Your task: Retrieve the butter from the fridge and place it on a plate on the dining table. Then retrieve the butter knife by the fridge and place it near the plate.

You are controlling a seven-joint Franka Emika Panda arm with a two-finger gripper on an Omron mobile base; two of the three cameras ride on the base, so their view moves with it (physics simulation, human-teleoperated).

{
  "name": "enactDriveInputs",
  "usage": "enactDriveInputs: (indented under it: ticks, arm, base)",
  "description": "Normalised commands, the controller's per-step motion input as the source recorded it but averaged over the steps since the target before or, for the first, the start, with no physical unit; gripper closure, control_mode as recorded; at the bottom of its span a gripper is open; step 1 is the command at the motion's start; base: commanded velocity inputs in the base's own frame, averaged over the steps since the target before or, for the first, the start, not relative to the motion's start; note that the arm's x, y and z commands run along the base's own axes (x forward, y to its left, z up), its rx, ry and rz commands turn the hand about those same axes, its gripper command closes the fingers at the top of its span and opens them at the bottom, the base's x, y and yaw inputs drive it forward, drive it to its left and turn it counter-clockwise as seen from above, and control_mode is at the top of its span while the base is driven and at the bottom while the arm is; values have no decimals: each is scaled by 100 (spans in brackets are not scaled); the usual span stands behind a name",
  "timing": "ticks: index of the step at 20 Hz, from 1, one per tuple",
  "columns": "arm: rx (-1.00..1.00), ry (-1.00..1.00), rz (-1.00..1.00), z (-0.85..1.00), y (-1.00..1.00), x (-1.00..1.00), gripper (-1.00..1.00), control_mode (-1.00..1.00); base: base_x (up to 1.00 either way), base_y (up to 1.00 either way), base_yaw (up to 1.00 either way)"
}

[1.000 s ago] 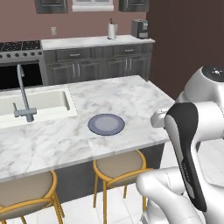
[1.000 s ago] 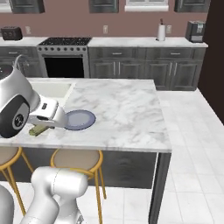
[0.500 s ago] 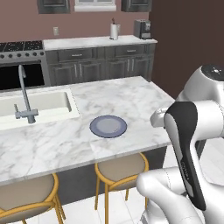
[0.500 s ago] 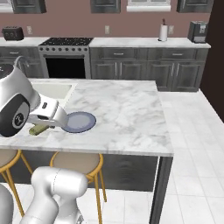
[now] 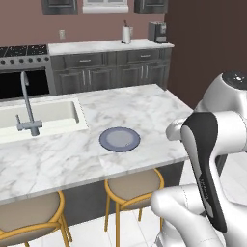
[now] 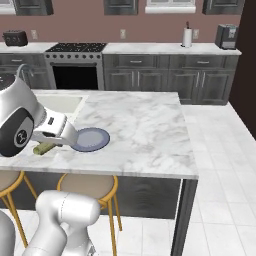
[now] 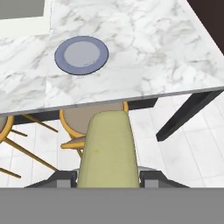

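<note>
The gripper (image 7: pixel 108 178) is partly closed on the butter (image 7: pixel 108 151), a pale yellow stick that juts forward between its 2 fingers in the hand view; in the right base view the butter (image 6: pixel 43 148) shows just under the arm near the left edge of the kitchen island (image 6: pixel 150 125). The plate (image 5: pixel 119 139) lies bare on the marble top, near the sink (image 5: pixel 38 116) and above 2 stools (image 5: pixel 132 185). The step in hand looks like carrying the butter to the plate. Next, the gripper likely needs to reach forward over the plate, lower, and open. The knife part comes afterwards.
</note>
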Motion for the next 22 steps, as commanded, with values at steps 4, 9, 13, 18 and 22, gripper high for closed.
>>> enactDriveInputs:
  ticks: [4,9,13,18,22]
  arm:
    - [0,0,0,0,0,0,100,100]
    - [0,0,6,0,7,47,100,-100]
    - [0,0,10,0,23,94,100,-100]
    - [-5,14,0,-8,34,100,100,-100]
    - [-11,16,0,-31,40,100,100,-100]
  base:
    - [31,1,1]
    - [7,0,1]
    - [0,0,0]
    - [0,0,0]
    - [0,0,0]
